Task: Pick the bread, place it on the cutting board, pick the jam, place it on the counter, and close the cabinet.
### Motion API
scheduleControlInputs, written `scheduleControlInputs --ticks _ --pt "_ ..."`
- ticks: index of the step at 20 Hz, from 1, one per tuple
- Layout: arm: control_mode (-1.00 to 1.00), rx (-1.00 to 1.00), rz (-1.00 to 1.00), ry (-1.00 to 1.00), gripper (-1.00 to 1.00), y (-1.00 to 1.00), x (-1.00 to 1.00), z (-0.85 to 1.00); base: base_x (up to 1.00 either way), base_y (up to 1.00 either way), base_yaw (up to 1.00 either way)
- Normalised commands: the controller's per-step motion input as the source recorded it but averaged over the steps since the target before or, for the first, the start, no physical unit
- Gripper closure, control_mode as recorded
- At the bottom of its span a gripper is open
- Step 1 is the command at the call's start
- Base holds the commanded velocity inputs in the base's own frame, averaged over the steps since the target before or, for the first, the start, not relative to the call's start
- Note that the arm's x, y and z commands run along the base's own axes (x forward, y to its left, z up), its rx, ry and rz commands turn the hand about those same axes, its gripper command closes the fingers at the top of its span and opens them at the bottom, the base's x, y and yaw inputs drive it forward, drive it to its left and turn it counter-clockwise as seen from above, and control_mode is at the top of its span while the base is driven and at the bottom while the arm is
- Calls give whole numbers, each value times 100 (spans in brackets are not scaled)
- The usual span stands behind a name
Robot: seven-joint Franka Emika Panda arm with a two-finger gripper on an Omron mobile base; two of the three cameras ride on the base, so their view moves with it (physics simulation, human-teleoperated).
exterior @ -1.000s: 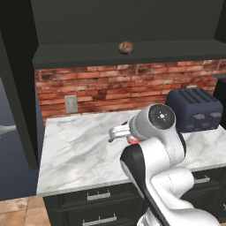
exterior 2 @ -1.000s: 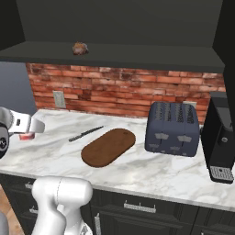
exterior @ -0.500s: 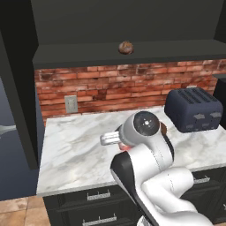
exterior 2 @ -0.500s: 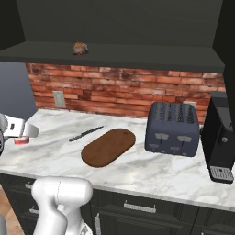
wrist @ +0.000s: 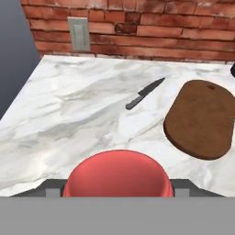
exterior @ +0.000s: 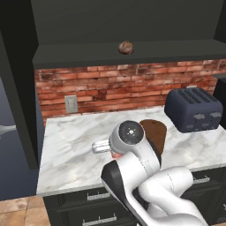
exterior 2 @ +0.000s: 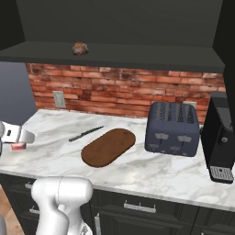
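My gripper (wrist: pixel 118 186) is shut on the jam (wrist: pixel 118 176), a red jar that fills the bottom of the hand view. It hangs low over the front left of the marble counter (wrist: pixel 78 114). The jam (exterior 2: pixel 18 147) shows under the white hand at the left edge of the right base view, and also as a red sliver (exterior: pixel 117 155) beside my arm. The bread (exterior: pixel 126 47) sits on the open cabinet's shelf (exterior: pixel 132 55). The cutting board (wrist: pixel 202 119) lies bare on the counter, to the right of the jar.
A knife (wrist: pixel 144 93) lies between the jar and the brick wall, left of the board. A dark toaster (exterior 2: pixel 172 128) and a coffee machine (exterior 2: pixel 221 137) stand to the right. The cabinet's door (exterior: pixel 17 88) stands open at the left.
The gripper has carried the jam down and to the left, toward the counter's front left part. Bread, board and knife have not moved.
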Motion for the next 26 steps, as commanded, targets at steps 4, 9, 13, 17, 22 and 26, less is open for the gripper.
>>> scheduleControlInputs --ticks 4,9,13,17,22,26 --pt "-100 0 0 0 100 15 25 -32 0 0 0" --pt "-100 0 0 0 100 6 33 -27 0 0 0" --pt "-100 0 0 -2 100 0 44 -22 0 0 0" --pt "-100 0 0 -4 100 0 45 -22 0 0 0" --pt "-100 0 0 -5 100 0 40 -23 0 0 0" --pt "-100 0 0 -1 100 0 25 -20 0 0 0"
